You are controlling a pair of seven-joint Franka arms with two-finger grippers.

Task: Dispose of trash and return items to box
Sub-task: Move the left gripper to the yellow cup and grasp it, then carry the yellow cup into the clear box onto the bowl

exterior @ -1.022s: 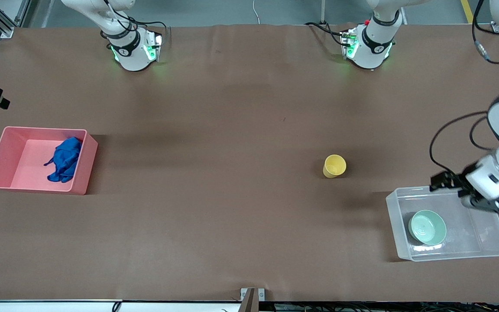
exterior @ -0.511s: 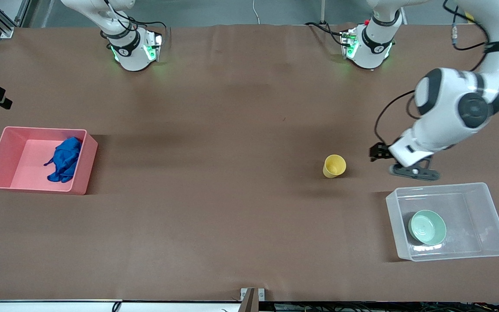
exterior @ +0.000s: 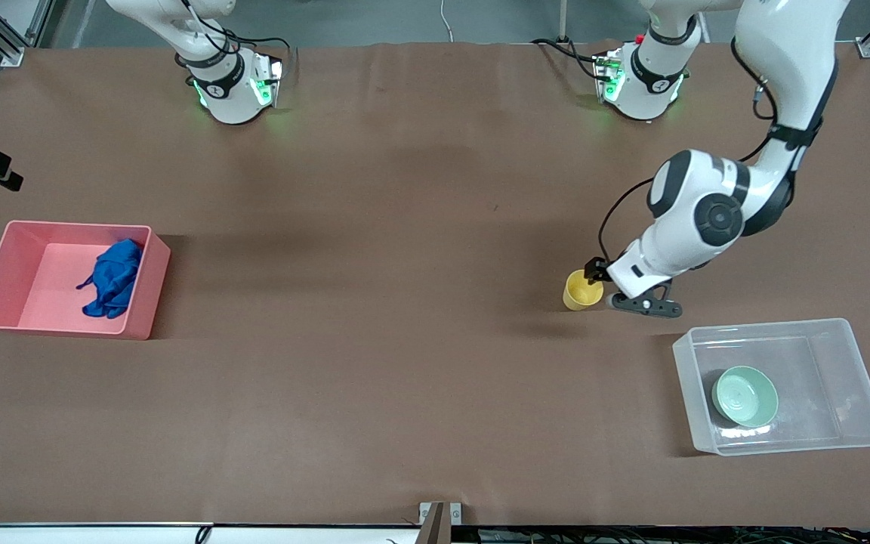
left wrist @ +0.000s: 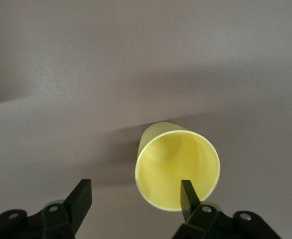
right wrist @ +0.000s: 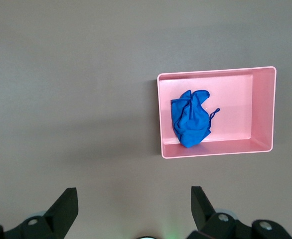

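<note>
Yellow cup (exterior: 582, 289) upright on the brown surface (exterior: 405, 227), mouth up, toward the left arm's end of the table. Left gripper (exterior: 607, 291) low at the cup, at its 3 o'clock in the front view. In the left wrist view the fingers (left wrist: 189, 199) are spread apart: one finger shows in front of the cup's (left wrist: 177, 170) rim, the other stands clear over bare surface beside the cup. Whether any finger touches the cup cannot be told.

Clear plastic tub (exterior: 858, 340) sits at the cup's 4 o'clock in the front view, nearer to the front camera and near the table's end. Mint-green bowl (exterior: 745, 396) rests upright inside it, in the end of the tub closer to the table's middle.

Pink bin (exterior: 144, 283) at the right arm's end of the surface, well apart from the cup. Blue rag (exterior: 112, 278) lies crumpled in it, against the wall closer to the table's middle; same seen from the right wrist view, rag (right wrist: 190, 117) in the bin (right wrist: 265, 107).

Right arm waits. Right gripper (right wrist: 134, 211) hangs high over bare surface with the pink bin in its view, fingers wide apart, holding nothing.
</note>
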